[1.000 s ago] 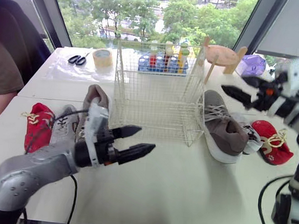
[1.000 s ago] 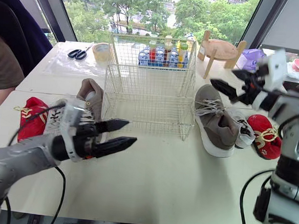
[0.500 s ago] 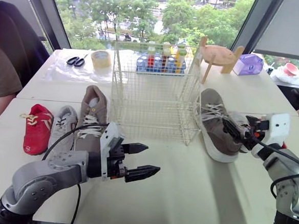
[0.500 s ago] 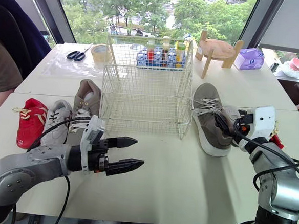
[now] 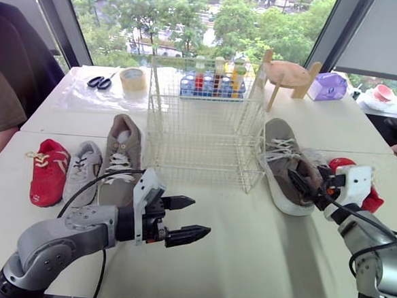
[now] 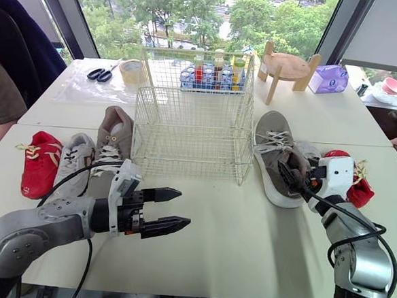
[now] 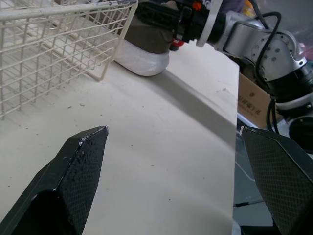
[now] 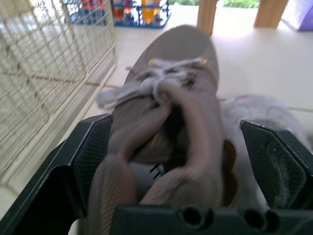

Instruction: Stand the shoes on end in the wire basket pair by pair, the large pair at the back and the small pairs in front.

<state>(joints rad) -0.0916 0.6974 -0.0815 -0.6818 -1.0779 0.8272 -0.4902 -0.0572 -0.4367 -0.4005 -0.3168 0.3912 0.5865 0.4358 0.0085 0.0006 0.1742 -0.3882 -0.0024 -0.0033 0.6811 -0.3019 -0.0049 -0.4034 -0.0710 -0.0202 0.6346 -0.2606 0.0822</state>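
On the table (image 6: 247, 234), right gripper (image 6: 291, 174) straddles the large shoe (image 6: 274, 144) heel.

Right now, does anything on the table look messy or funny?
Nothing is spilled or broken, but every pair is split up. A big brown shoe, a grey shoe and a red shoe lie left of the wire basket; their mates lie bunched together on its right.
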